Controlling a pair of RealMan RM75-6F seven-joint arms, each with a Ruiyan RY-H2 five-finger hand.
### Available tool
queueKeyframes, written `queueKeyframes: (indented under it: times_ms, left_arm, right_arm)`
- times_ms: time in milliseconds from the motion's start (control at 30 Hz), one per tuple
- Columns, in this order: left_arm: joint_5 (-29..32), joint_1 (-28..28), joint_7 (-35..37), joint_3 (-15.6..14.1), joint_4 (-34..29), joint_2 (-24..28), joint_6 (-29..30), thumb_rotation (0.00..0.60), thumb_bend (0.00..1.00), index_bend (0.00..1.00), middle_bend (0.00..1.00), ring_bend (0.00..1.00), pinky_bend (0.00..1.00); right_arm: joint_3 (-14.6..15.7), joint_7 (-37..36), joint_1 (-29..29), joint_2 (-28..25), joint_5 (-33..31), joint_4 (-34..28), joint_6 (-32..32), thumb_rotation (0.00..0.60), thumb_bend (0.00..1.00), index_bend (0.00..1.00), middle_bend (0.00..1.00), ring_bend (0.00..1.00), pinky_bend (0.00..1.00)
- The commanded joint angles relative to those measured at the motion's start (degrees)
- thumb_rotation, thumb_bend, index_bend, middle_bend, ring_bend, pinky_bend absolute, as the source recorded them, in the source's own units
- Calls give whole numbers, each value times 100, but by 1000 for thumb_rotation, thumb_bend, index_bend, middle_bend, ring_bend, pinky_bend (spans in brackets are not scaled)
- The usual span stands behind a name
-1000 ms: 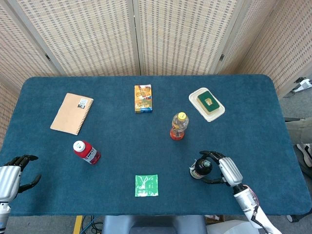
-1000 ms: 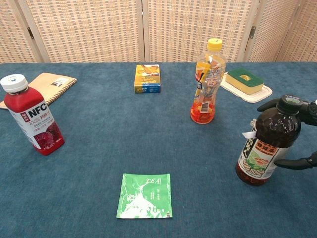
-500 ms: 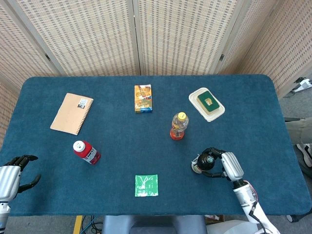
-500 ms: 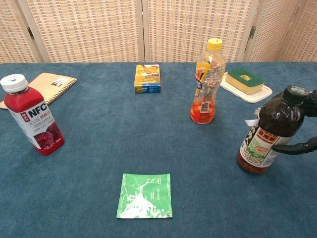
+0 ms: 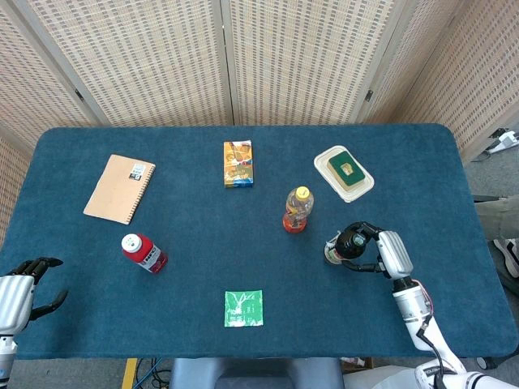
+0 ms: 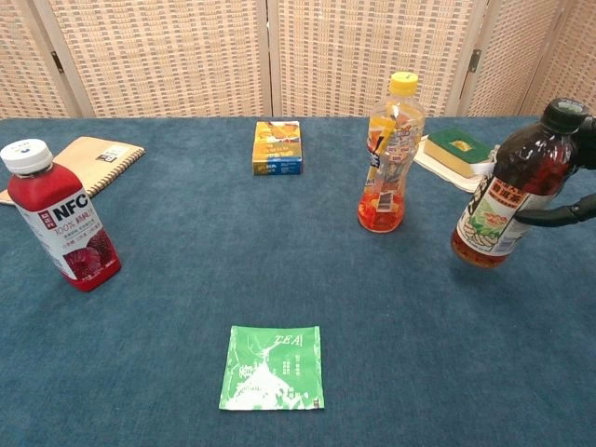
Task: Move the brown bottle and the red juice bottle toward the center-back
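— So where is the brown bottle (image 6: 507, 191) relative to the yellow-capped bottle (image 5: 298, 209)?

— Just right of it and slightly nearer me, tilted, clear of the cloth, my right hand (image 5: 378, 251) wrapped around it (fingers curled on its far side).

— And the red juice bottle (image 6: 63, 219)?

— Standing well left of the yellow-capped bottle, a bit nearer me, with nothing touching it. My left hand (image 5: 23, 288) sits at the near-left table (image 5: 422, 162) edge, fingers apart, holding nothing.
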State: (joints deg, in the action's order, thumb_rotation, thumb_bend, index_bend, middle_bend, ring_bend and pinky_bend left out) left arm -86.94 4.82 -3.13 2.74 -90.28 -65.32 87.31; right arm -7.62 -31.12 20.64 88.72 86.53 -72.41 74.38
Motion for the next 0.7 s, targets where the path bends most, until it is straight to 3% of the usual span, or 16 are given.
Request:
queueKeyframes:
  times_ms: [33, 433, 700]
  left_arm:
    - [0, 2, -5, -4, 2, -4, -7, 600, 214, 349, 371, 364, 547]
    - [11, -1, -33, 14, 0, -14, 16, 600, 213, 349, 371, 364, 548]
    - [24, -13, -1, 30, -12, 3, 44, 600, 213, 350, 372, 364, 548]
  right_arm:
    - [-124, -85, 118, 0, -159, 55, -166, 600, 108, 475, 585, 491, 521]
    - [-573, -148, 486, 187, -680, 537, -607, 600, 108, 475, 585, 491, 520]
    - [-720, -147, 733, 396, -881, 894, -896, 600, 108, 475, 585, 491, 521]
